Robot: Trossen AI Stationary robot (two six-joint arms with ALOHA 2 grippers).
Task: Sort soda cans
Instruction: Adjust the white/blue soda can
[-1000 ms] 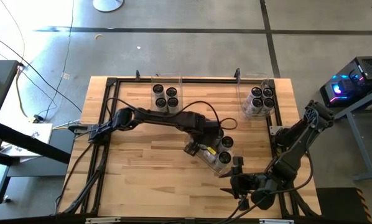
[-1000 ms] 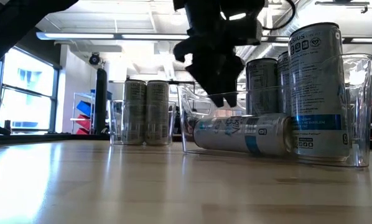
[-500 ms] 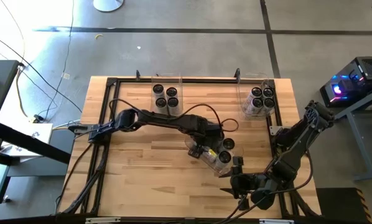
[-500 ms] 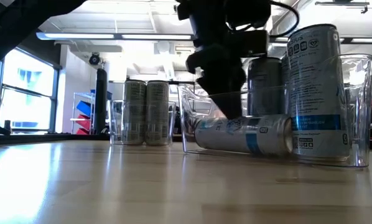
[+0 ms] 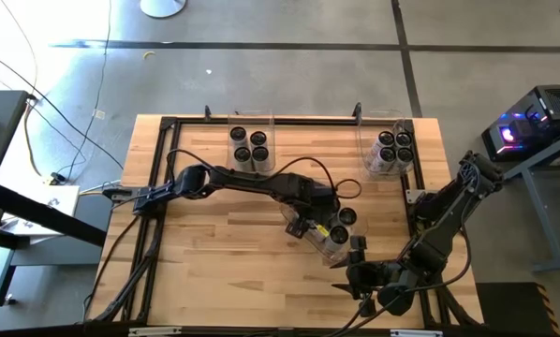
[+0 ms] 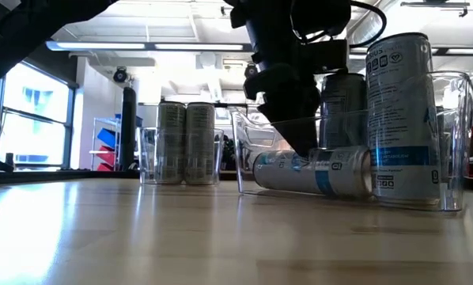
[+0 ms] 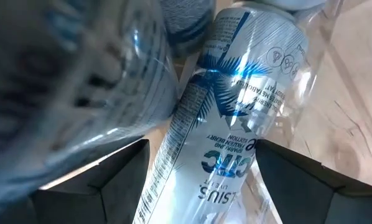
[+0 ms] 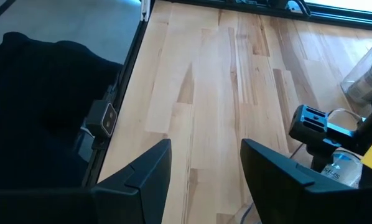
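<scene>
We see the left gripper (image 6: 300, 142) reaching down into the clear bin (image 6: 450, 142) mid-table, its fingers (image 7: 111, 180) spread on either side of the lying soda can (image 6: 315, 172), not clenched. The right gripper (image 8: 204, 168), released, waits at the near right edge.

- Bare wood is seen across the table's (image 5: 214, 253) near-left area; free passage there.
- The middle clear bin (image 6: 458, 142) is crowded: upright cans (image 6: 402, 119) flank a lying can (image 6: 315, 172), left gripper (image 6: 300, 146) lowered between the walls.
- Far edge is blocked by two can-filled bins (image 5: 249, 147).
</scene>
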